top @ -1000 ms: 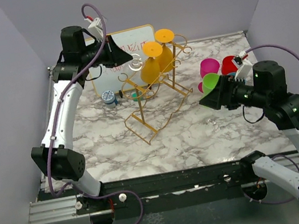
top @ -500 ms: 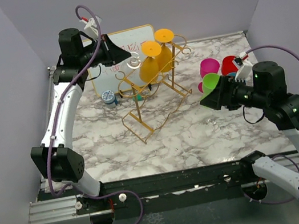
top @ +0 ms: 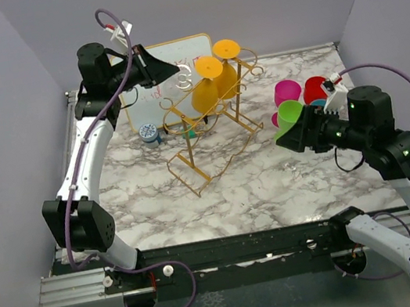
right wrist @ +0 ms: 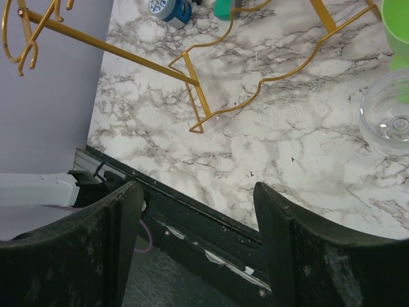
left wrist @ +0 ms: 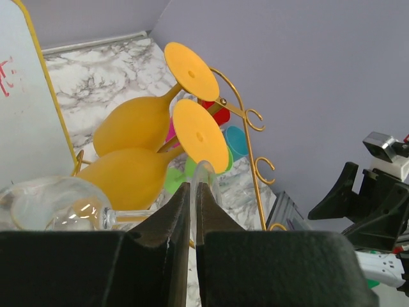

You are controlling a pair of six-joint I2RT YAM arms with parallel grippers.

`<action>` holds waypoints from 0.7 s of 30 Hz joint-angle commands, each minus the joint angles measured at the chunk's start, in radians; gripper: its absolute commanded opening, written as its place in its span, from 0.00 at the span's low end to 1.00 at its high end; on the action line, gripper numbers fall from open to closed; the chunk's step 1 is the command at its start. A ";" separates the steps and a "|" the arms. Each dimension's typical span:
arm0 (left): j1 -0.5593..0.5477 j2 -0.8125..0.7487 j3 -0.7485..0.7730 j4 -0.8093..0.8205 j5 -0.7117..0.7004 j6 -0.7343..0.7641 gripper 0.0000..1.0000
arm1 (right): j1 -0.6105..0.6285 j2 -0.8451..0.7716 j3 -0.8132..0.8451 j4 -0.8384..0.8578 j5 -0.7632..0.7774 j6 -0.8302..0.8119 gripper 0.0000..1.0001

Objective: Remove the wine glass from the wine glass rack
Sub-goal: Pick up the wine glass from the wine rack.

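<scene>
Pinching the foot of a clear, stemmed wine glass (left wrist: 45,206), the left gripper (left wrist: 193,188) hovered beside the gold-yellow wire rack's (right wrist: 108,47) upper scrolls; the right gripper (right wrist: 197,192) gaped wide, empty, above the marbled table (right wrist: 287,128).

Marble table (top: 273,181) — wine glass rack (top: 191,153), cups (top: 287,92)

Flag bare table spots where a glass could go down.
Best: the table's wide strip between the rack and the near edge, centre to right. Smaller: the left patch between the left arm and the rack. Crowded: back left, with the whiteboard and a small blue item; back right, with the cups clustered.
</scene>
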 commanded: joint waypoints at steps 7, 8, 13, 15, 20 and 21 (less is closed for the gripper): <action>0.024 -0.028 -0.033 0.192 0.013 -0.093 0.00 | 0.001 -0.013 -0.011 -0.034 0.035 -0.013 0.75; 0.026 -0.036 -0.033 0.184 0.008 -0.084 0.00 | 0.001 -0.013 -0.010 -0.036 0.036 -0.015 0.75; 0.034 -0.087 -0.033 0.180 -0.073 -0.025 0.00 | 0.001 -0.013 -0.017 -0.022 0.019 -0.012 0.75; 0.041 -0.095 -0.015 0.184 -0.096 -0.016 0.00 | 0.001 -0.013 -0.026 -0.005 0.001 -0.006 0.75; 0.050 -0.161 -0.020 0.059 -0.223 0.099 0.00 | 0.001 -0.013 -0.036 0.004 -0.009 0.000 0.75; 0.055 -0.178 -0.027 0.032 -0.246 0.118 0.00 | 0.001 -0.015 -0.039 0.005 -0.010 0.001 0.75</action>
